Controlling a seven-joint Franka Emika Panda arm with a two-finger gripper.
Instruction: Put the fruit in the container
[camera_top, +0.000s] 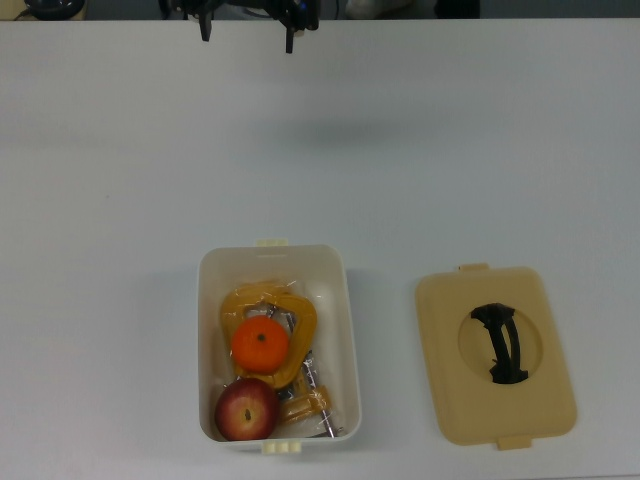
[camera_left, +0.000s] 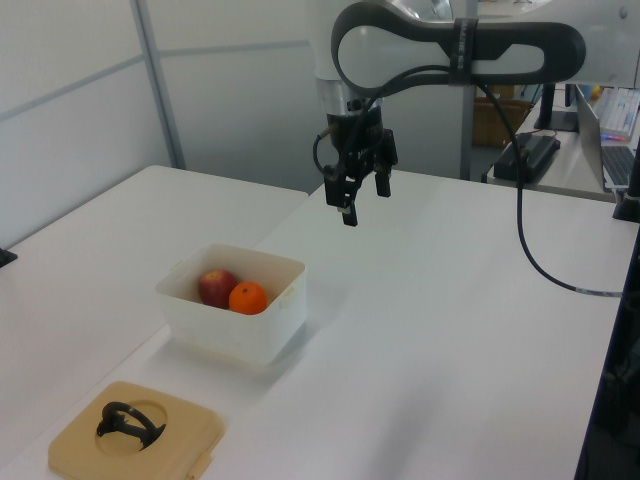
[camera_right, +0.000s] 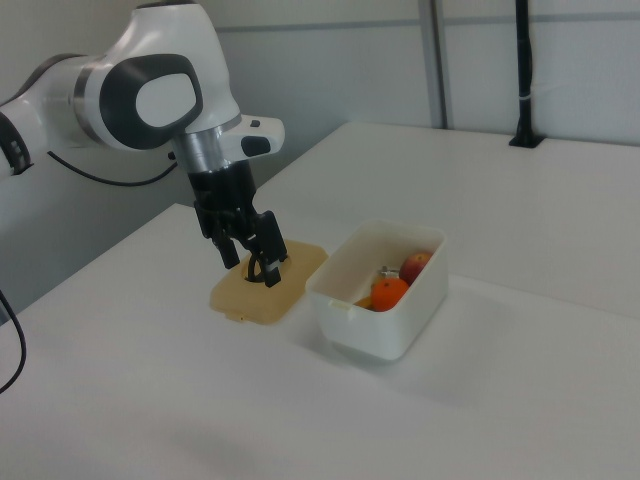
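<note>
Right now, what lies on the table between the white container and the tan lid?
Nothing: in the top view only a bare strip of white table separates the container from the lid. The two stand apart.

A broad white tabletop (camera_left: 450, 330) fills the scene under even, soft light. In the left view, pale grey wall panels (camera_left: 70, 110) with thin metal framing stand behind it, and a second desk (camera_left: 560, 165) with equipment sits at the left view's right. The right view shows similar pale panels (camera_right: 330, 70).
</note>
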